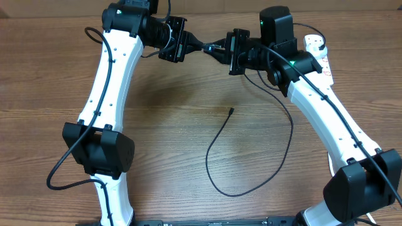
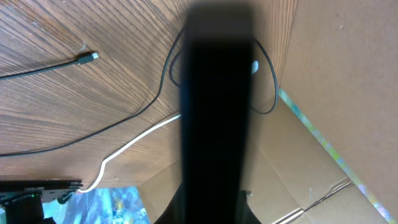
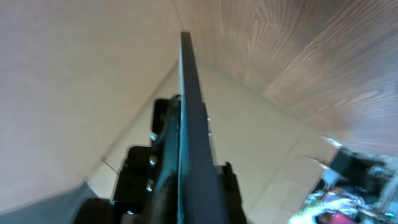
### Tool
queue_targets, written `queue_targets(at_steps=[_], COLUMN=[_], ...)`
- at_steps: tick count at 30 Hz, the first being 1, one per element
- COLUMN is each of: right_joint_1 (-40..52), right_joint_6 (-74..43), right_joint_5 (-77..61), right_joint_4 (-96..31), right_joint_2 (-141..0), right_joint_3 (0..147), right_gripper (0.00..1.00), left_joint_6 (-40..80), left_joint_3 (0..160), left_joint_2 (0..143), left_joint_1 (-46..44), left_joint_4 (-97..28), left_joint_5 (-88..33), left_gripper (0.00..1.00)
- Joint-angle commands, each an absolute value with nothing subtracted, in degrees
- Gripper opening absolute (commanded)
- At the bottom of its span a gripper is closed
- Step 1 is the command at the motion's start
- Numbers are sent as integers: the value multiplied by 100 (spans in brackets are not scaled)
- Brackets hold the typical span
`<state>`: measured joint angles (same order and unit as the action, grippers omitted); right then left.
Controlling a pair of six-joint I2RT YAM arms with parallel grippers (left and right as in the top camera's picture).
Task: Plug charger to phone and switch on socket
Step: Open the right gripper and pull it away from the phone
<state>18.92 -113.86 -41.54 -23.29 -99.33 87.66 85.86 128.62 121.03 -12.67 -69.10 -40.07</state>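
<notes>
L gripper [image 1: 196,45] pinches the phone [image 3: 189,118] tight, R gripper's [image 1: 225,49] hold unclear, so pull apart slow & level.

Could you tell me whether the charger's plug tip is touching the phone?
Apart. The overhead view shows the charger's plug tip lying alone, well clear of the phone.

The middle of the table [image 1: 157,132] is bare wood with room to pass — only the thin charger [image 1: 208,157] loops flat there. Up top the left arm [image 1: 116,69] and right arm [image 1: 323,110] meet, the phone [image 1: 212,47] between them — blocked. The socket [image 1: 321,53] sits by the right arm.
</notes>
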Motion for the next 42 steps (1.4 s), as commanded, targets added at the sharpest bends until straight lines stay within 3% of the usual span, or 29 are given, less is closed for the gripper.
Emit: queue_targets(at_steps=[1,4,5,7,14,22,30,36,42], right_joint_1=[1992,1992,1992,1992,1868,1369,1107,1186,1273], right_joint_6=[-11249,-11113,-11043,-10783,-9485,-7428,-4956,-4724,-4722], right_joint_5=[-4421,-4421,-4412,-4357,-4357,-4278,-3350,-1820,-974], right_joint_4=[-2318,-2318,-2318,-2320,-2333,-3479,-4829,-6014,-6595], right_joint_2=[-9902,-9902,-9902,-9902,-9902,-9902,-9902,-9902,-9902], right_joint_3=[8890,8888,8888,8888,8888,8888,8888,8888,8884], right_gripper=[27,49,61,77,100,100,100,100,100], left_joint_6=[8534,8532,8532,8532,8171,6368,3332,1599,1590], left_joint_3=[12862,12862,12862,12862,12862,12862,12862,12776,12497], left_joint_2=[12140,12140,12140,12140,12140,12140,12145,12154,12154], left_joint_1=[-1236,-1236,-1236,-1234,-1177,-928,-932,-1122,-1162], left_joint_4=[-6847,-6847,-6847,-6847,-6849,-6853,-6980,-7081,-7087], left_joint_5=[-4005,-4005,-4003,-3992,-3339,-2171,-1761,-1715,-1203], left_gripper=[5,4,4,4,4,4,4,4,4])
